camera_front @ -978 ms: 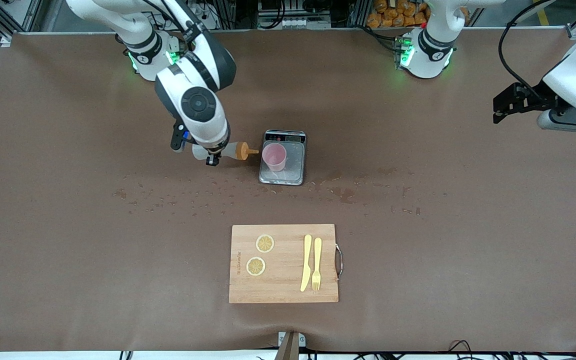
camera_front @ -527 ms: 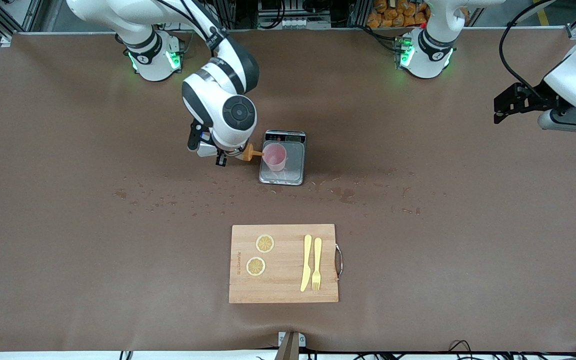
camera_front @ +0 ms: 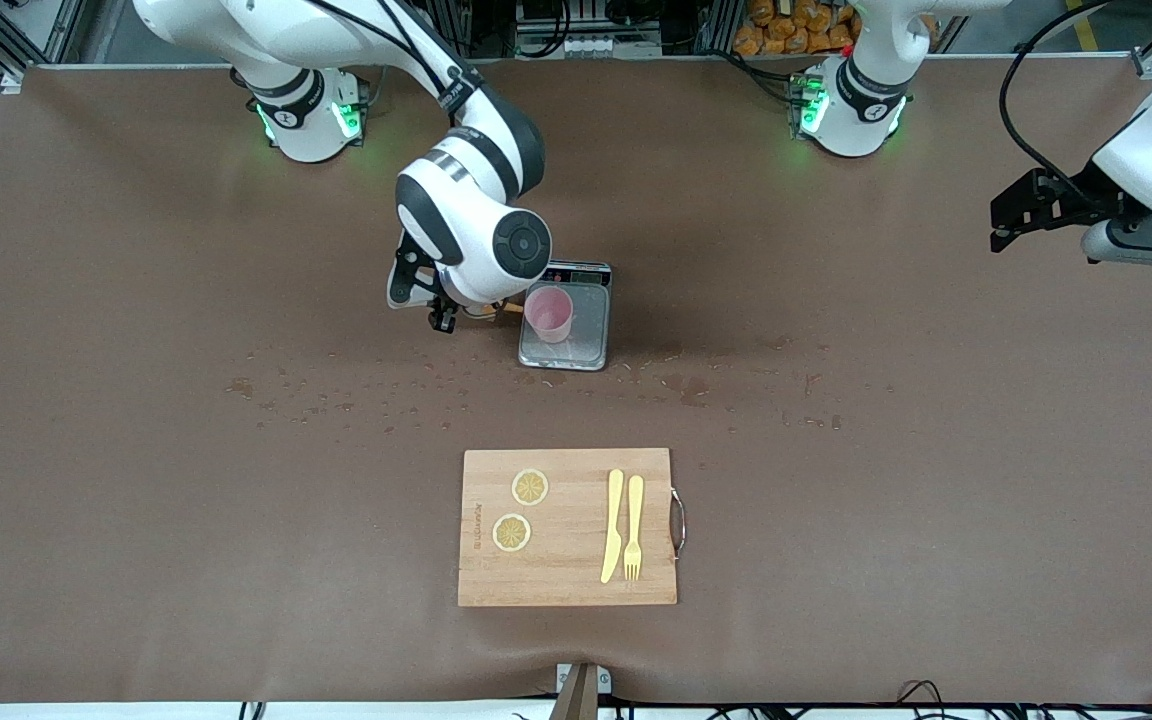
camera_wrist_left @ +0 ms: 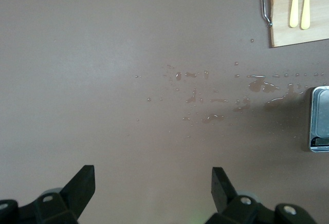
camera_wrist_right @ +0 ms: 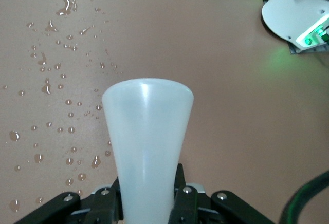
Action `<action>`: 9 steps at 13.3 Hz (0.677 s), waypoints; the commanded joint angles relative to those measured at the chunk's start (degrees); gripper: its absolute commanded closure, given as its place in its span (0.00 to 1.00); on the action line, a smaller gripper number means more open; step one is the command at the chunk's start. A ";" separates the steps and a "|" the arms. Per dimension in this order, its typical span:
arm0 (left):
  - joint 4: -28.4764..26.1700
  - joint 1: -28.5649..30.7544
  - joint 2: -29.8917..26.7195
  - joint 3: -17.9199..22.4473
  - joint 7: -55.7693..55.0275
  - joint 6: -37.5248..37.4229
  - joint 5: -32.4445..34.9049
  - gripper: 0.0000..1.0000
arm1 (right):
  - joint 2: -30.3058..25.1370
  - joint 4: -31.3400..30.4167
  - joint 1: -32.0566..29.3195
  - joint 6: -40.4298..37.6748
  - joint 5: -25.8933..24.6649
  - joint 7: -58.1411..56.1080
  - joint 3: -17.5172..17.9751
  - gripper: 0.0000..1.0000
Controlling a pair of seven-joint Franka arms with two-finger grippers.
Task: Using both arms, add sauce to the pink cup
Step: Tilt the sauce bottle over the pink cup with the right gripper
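The pink cup (camera_front: 548,312) stands upright on the grey scale (camera_front: 586,345). My right gripper (camera_front: 444,318) is shut on the whitish squeeze bottle (camera_wrist_right: 147,136) and holds it on its side beside the scale. Its orange nozzle (camera_front: 511,307) points at the cup's rim. The wrist hides most of the bottle in the front view. In the right wrist view the bottle's base fills the space between the fingers (camera_wrist_right: 187,196), and the cup is out of view. My left gripper (camera_front: 1021,215) is open and empty. It waits high over the left arm's end of the table. It also shows in the left wrist view (camera_wrist_left: 152,183).
A wooden cutting board (camera_front: 568,527) lies nearer to the front camera. On it are two lemon slices (camera_front: 530,487), a yellow knife (camera_front: 614,525) and a fork (camera_front: 633,527). Water drops (camera_front: 336,395) are scattered on the brown mat between the scale and the board.
My right arm has turned the bottle nearly in place by the cup. The nozzle stayed close to the cup's rim. The wrist now covers most of the bottle. The left arm barely moved.
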 commanded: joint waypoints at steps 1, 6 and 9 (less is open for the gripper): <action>-0.55 0.34 -0.99 0.12 0.81 0.58 -0.96 0.00 | 3.07 5.04 2.08 -3.84 -2.21 1.38 -0.48 0.68; -0.64 0.42 -0.99 0.12 0.37 0.58 -1.04 0.00 | 5.71 8.38 3.31 -6.47 -2.73 1.81 -0.56 0.80; -0.64 1.22 -0.99 0.03 0.28 0.58 -1.39 0.00 | 6.51 9.44 3.40 -7.36 -2.82 1.55 -0.48 1.00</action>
